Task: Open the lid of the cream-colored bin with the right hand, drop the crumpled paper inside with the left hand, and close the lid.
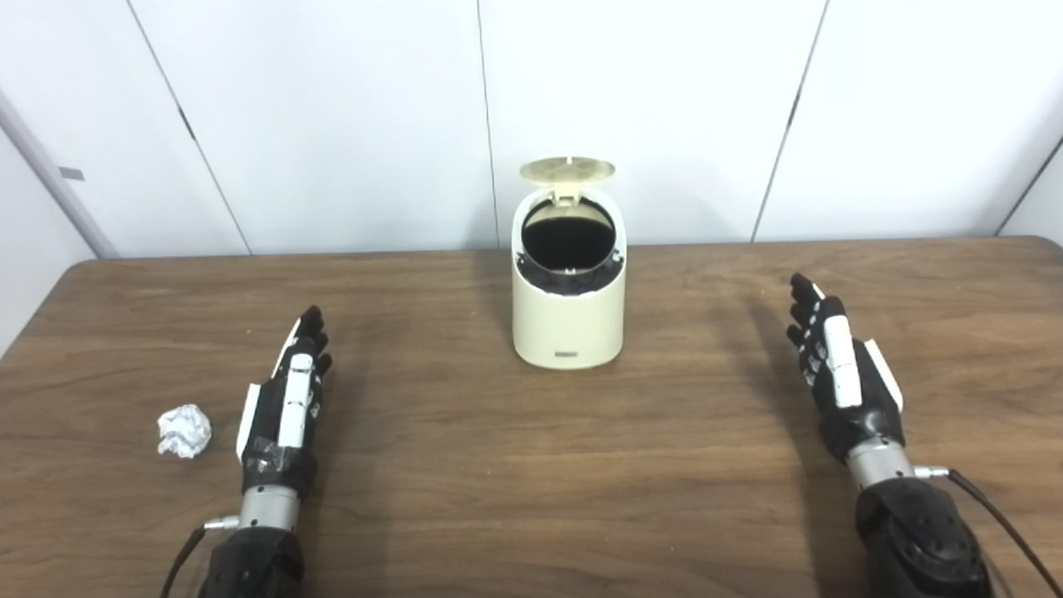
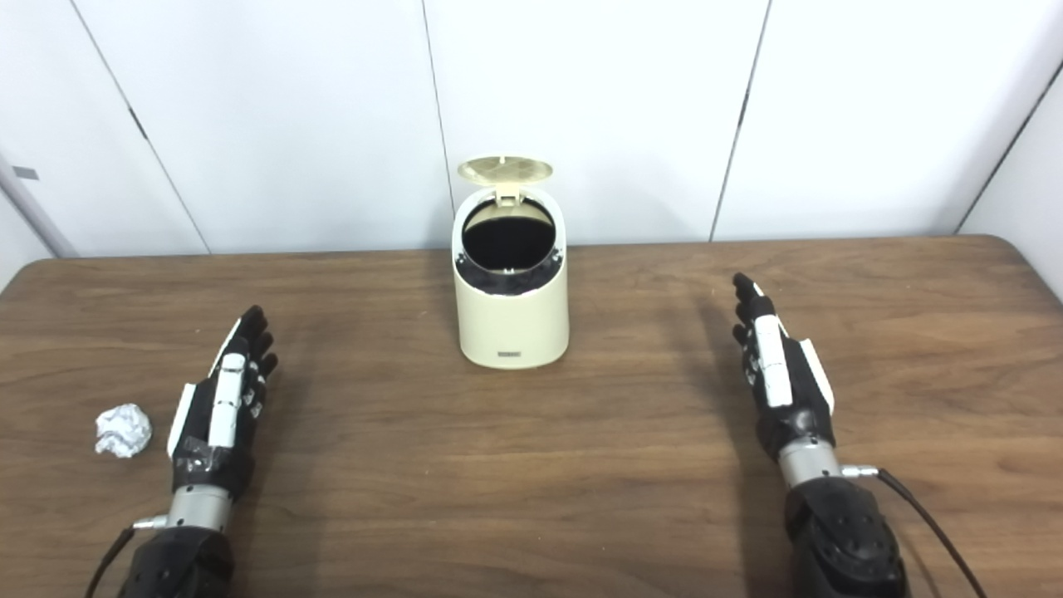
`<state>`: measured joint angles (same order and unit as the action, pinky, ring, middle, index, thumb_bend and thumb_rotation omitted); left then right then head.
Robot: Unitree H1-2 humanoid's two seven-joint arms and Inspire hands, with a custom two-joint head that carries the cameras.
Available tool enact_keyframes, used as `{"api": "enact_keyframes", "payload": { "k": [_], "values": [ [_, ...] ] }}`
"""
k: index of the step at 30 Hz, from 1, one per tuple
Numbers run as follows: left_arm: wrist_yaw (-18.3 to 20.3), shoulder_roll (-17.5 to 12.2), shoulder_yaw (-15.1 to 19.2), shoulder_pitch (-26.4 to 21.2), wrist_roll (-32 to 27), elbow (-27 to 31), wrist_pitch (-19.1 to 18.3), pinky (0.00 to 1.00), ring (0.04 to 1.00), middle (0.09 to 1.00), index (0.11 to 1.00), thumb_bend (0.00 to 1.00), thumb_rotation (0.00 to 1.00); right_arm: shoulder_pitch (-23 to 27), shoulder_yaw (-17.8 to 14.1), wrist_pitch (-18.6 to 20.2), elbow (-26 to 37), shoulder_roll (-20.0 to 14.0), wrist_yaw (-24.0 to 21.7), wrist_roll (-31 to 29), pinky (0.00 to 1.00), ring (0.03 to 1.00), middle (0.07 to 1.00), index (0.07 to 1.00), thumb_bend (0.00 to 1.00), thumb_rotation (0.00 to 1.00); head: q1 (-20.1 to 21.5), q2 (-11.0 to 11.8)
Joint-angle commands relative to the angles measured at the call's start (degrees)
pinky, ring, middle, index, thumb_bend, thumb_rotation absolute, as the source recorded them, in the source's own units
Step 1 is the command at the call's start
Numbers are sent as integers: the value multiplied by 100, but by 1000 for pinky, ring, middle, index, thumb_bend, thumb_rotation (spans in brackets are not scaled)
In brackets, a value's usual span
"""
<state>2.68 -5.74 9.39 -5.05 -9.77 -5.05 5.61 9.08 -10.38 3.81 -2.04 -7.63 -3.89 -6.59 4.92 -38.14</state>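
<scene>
The cream-colored bin (image 1: 568, 320) stands upright at the middle of the table toward the back. Its round lid (image 1: 567, 169) is tipped up on the rear hinge, and the dark inside shows through the opening. A crumpled white paper ball (image 1: 184, 430) lies on the table at the near left. My left hand (image 1: 286, 399) hovers just right of the paper, not touching it, fingers stretched out and holding nothing. My right hand (image 1: 839, 365) hovers at the right, well apart from the bin, fingers extended and empty.
The brown wooden table (image 1: 531, 482) runs across the whole view, its back edge against white wall panels (image 1: 332, 116). A grey strip (image 1: 50, 174) leans along the wall at far left. Thin cables trail from both wrists.
</scene>
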Motion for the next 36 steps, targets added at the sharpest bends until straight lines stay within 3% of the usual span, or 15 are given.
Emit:
{"api": "enact_keyframes", "payload": {
  "k": [1,12,22,28,36],
  "values": [
    [30,95,-31,255,-80,-219,6,1000,999,988,972,422,836,94,-13,-420,75,35,37,-74,1000,999,979,941,522,1000,-4,-4],
    [67,67,18,282,-135,-222,54,1000,1000,987,966,414,810,-206,105,-716,28,223,71,-86,1000,989,975,952,487,1000,-108,-11],
    [96,-24,86,277,-185,-303,119,1000,998,986,966,453,789,-292,84,-913,-162,436,145,-209,1000,1000,976,922,528,1000,-193,36],
    [104,-51,111,282,-211,-335,182,1000,991,980,959,426,792,-300,114,-1078,-350,461,123,-256,1000,1000,985,933,585,1000,-252,74],
    [72,-120,100,312,-89,-287,177,1000,990,979,951,443,797,-340,148,-1155,-361,528,99,-322,1000,980,963,912,553,1000,-328,86]
  ]
}}
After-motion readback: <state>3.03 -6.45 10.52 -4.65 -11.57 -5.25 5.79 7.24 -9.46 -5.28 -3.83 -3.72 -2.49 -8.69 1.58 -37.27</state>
